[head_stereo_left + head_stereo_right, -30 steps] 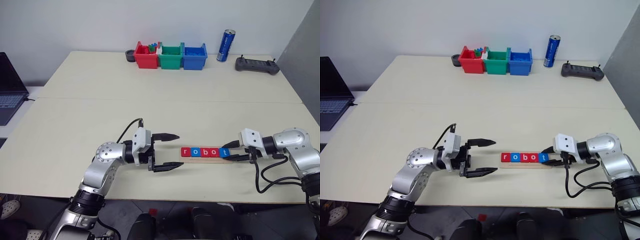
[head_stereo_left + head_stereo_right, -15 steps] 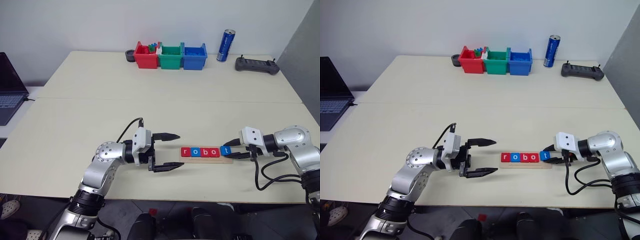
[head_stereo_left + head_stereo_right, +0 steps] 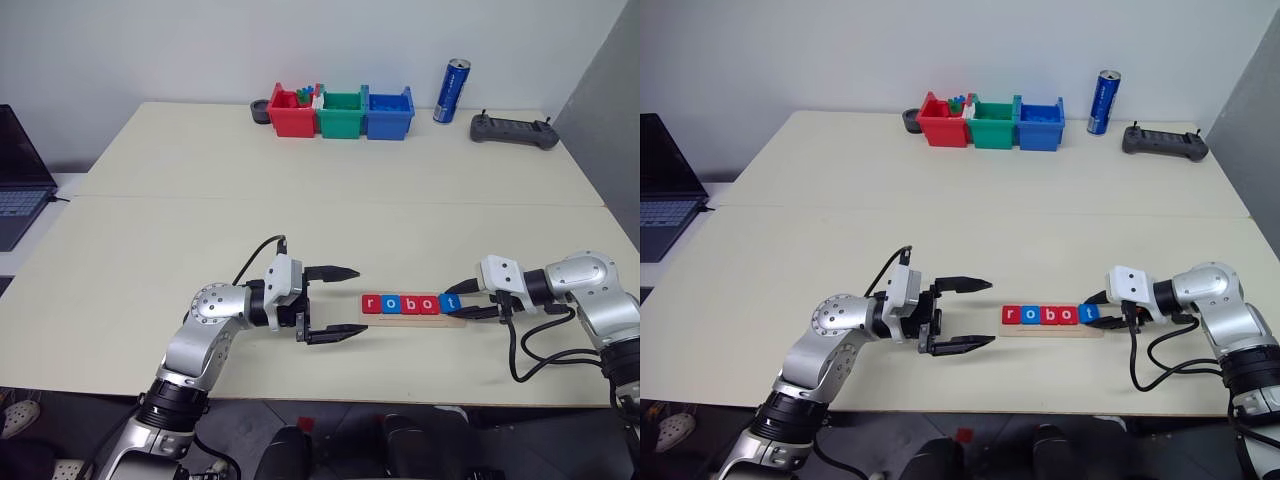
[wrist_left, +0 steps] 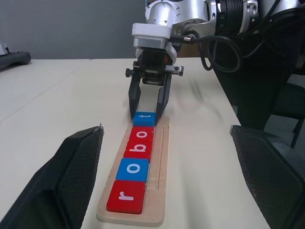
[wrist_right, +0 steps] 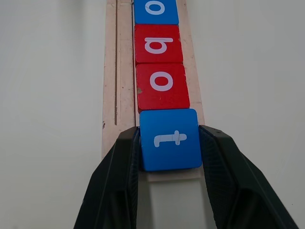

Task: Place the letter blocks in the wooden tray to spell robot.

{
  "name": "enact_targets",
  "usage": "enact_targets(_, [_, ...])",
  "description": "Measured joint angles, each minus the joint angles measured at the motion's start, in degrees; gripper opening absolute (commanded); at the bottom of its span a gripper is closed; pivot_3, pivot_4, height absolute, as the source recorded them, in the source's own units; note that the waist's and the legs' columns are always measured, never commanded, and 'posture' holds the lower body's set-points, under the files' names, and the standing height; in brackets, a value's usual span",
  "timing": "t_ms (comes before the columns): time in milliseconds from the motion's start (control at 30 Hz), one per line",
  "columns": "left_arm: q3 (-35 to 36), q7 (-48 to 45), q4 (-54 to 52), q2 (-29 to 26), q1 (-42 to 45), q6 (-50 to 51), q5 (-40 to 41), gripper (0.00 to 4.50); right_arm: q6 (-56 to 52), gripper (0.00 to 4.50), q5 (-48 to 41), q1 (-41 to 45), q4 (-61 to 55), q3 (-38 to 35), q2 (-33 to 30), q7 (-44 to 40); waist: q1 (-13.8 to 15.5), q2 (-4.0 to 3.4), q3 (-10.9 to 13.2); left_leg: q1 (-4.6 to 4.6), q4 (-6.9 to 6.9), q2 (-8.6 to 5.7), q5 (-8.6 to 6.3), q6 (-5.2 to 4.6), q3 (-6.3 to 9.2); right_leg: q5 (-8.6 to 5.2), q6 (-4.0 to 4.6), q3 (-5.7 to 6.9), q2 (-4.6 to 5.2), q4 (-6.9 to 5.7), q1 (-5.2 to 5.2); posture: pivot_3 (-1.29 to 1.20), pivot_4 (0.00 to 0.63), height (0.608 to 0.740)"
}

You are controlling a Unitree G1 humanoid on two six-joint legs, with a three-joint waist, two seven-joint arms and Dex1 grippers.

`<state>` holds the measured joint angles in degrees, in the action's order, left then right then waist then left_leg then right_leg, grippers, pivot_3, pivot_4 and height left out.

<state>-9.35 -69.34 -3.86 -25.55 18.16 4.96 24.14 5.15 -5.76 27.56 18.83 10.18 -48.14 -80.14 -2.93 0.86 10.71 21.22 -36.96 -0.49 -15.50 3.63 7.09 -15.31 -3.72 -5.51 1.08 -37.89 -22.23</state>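
Tiles spelling "robot" sit in a row on the wooden tray [image 3: 415,316], which lies on the pale worktop [image 3: 330,215] between the two arms. Reading from the robot's left they run red r [image 4: 126,196], blue o [image 4: 133,169], red b [image 4: 139,149], red o [image 4: 142,133] and blue t [image 5: 169,138], each touching the next, so the word looks complete and in the right order.

The steps not finished are settling the t and letting go. The right hand [image 3: 466,301] has its two black fingers on either side of the t tile at the tray's right end; in the right wrist view the pads [image 5: 121,164] press against both edges of that tile, so I read it as gripping the t, though the grip may be about to loosen. The t sits slightly raised and a little out of line with its neighbours, butted up to the red o, close to the tray's end.

The left hand [image 3: 334,302] hangs just off the tray's left end, fingers spread wide and holding nothing.

What remains, as I judge it, is for the t to settle flat in line and the right fingers to part and draw away without dragging the t along or nudging the row out of line.
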Motion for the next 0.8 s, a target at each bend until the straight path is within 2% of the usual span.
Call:
enact_targets(200, [0.0, 0.0, 0.0, 0.0, 0.2, 0.0, 0.0, 4.5, -3.5, 4.49, -1.2, 0.5, -0.6, 0.0, 0.0, -0.6, 0.0, 0.0, 0.0, 0.0, 0.0, 0.0, 0.0, 0.0, 0.0, 0.0, 0.0, 0.0, 0.0, 0.0, 0.0, 0.0, 0.15, 0.74])
enact_targets(433, [0.0, 0.0, 0.1, 0.0, 0.6, 0.0, 0.0, 4.5, -8.4, 4.49, -3.4, 2.9, -1.0, -2.6, -0.7, -0.1, 0.0, 0.0, 0.0, 0.01, 0.0, 0.0, 0.0, 0.0, 0.01, 0.0, 0.0, 0.01, 0.0, 0.0, 0.0, 0.0, 0.15, 0.74])
enact_targets(533, [0.0, 0.0, 0.2, 0.0, 0.6, 0.0, 0.0, 4.5, -8.3, 3.92, -3.4, 3.0, -0.5, -4.3, -1.2, 0.7, 0.0, 0.0, 0.0, 0.01, 0.0, 0.0, 0.0, 0.0, 0.01, 0.0, 0.0, 0.01, 0.0, 0.01, 0.0, 0.0, 0.15, 0.74])
enact_targets(800, [0.0, -0.1, 0.8, 0.4, 1.0, -0.2, -0.1, 4.5, -4.5, 1.07, -2.0, 2.7, 2.5, -4.5, -0.7, 2.9, -0.1, 0.0, 0.0, 0.0, 0.0, 0.0, 0.0, 0.0, -0.01, 0.0, 0.0, 0.0, 0.0, -0.01, 0.0, 0.0, 0.15, 0.74])
